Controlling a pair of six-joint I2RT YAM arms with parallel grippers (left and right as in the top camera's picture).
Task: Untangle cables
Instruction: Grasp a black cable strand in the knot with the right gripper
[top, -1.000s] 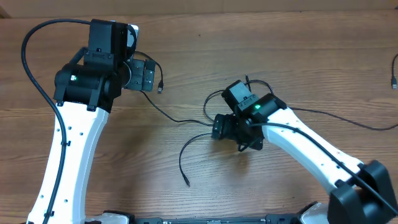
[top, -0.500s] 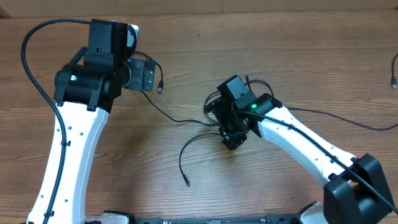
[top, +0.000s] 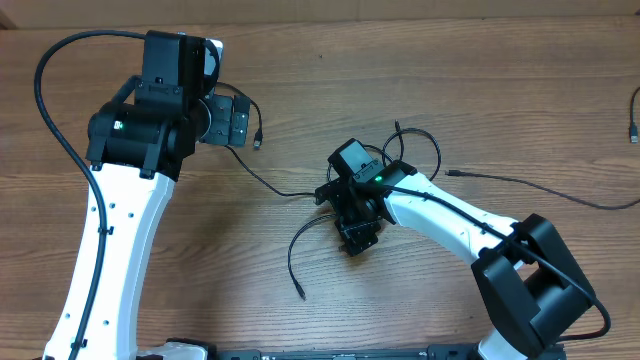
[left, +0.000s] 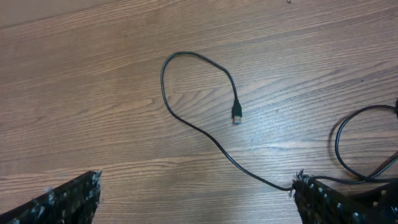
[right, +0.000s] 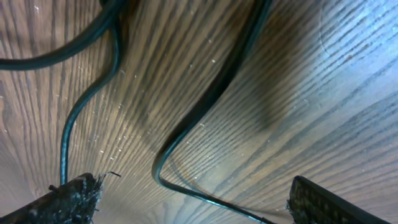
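Wood table (top: 500, 80) w/ thin blk cables (left: 163, 81) lying loose.

Black cables (left: 214, 142) over brown, wood-grained table (top: 500, 80); white arm links (top: 110, 250) with black joints (top: 135, 135); small green light (top: 380, 180).

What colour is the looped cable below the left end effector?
Black; the cable shows best in the left wrist view.
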